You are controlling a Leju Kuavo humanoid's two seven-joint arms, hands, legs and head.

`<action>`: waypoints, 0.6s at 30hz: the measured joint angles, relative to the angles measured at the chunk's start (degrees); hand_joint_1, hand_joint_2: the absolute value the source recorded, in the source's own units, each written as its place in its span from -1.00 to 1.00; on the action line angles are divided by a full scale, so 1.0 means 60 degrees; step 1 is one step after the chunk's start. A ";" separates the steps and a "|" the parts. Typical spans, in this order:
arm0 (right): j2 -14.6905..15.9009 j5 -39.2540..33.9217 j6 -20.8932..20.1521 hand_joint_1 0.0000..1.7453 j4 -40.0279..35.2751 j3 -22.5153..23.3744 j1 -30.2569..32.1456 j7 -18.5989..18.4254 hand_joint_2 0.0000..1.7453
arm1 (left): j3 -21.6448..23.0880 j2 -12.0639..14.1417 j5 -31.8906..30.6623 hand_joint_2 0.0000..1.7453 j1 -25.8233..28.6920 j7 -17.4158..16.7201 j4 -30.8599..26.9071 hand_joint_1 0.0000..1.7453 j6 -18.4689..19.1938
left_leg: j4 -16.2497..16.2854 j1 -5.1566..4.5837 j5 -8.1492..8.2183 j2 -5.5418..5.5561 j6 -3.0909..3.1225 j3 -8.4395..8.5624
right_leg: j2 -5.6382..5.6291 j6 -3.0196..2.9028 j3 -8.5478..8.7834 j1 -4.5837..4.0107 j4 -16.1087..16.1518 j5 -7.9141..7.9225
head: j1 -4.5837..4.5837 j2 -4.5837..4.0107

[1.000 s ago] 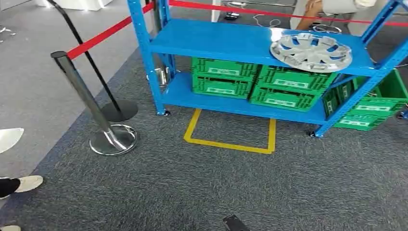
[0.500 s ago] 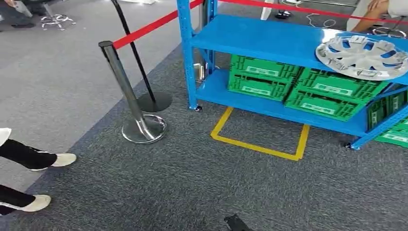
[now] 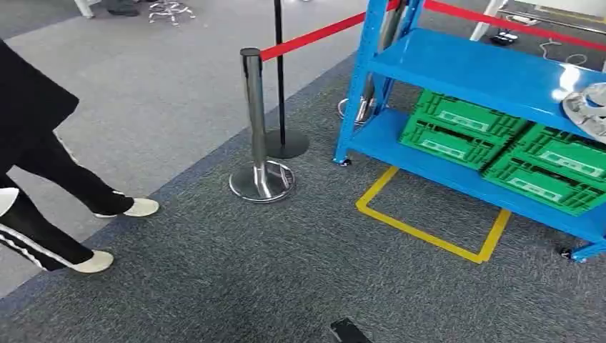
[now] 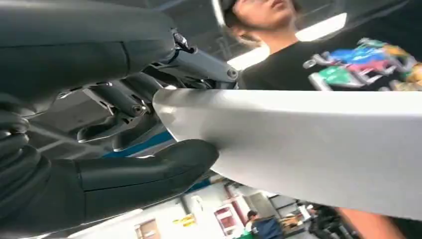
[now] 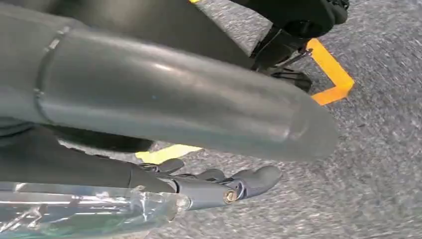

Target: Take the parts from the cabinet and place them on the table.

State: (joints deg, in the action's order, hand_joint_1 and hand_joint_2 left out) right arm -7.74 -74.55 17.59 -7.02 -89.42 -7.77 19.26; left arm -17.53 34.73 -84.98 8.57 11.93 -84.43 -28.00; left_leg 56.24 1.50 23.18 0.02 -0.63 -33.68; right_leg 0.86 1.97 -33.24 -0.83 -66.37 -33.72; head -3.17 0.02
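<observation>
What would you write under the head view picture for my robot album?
Blue shelf rack with green crates, a yellow floor marking, a chrome barrier post and a person's legs standing nearby.

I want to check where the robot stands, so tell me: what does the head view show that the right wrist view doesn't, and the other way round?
Head view alone: a blue rack with green crates on its lower shelf, a chrome post carrying a red belt, and a person's legs at the left.

Right wrist view alone: the right hand up close, with clear plastic beside it; whether it is held is unclear.

Both: the yellow floor marking on grey carpet.
</observation>
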 joint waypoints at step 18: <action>0.0102 0.0236 -0.0040 -1.00 0.0004 -0.0007 0.0125 -0.0054 -1.00 | 0.0761 0.0132 0.0026 1.00 0.0277 -0.0414 0.0080 1.00 -0.0138 | 0.2923 0.0016 0.1279 0.0139 -0.0531 -0.1573 | -0.0070 -0.0490 0.0357 0.0053 0.1607 0.1300 | 0.0069 0.0000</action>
State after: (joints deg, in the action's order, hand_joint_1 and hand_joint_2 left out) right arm -7.12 -73.14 17.35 -6.99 -89.46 -7.03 18.93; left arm -12.97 35.52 -84.83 10.24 9.45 -83.95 -28.83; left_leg 73.78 1.59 30.85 0.86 -3.82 -43.11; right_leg 0.44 -0.97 -31.10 -0.51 -56.73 -25.92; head -2.75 0.02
